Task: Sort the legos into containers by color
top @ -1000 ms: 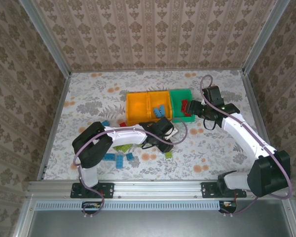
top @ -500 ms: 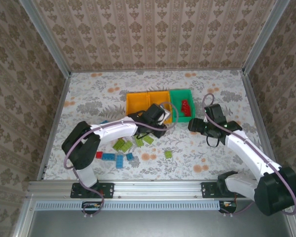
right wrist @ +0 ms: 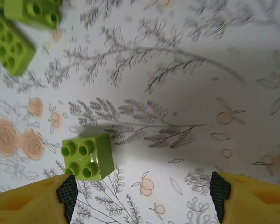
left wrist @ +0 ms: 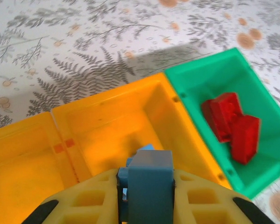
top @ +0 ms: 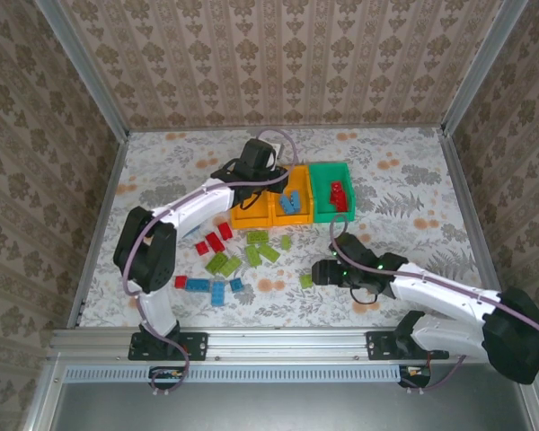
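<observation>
A blue brick [left wrist: 149,179] is sitting clamped in the left claw [left wrist: 146,191], with an orange bin [left wrist: 102,126] lying just beyond. The right claw [right wrist: 142,191] is hanging open above the table [right wrist: 186,116], and a small green brick [right wrist: 87,156] is lying just ahead of one fingertip.

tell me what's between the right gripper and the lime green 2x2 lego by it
Only bare floral tabletop. In the right wrist view the lime green 2x2 lego sits just ahead of the open right gripper, toward one finger.
</observation>
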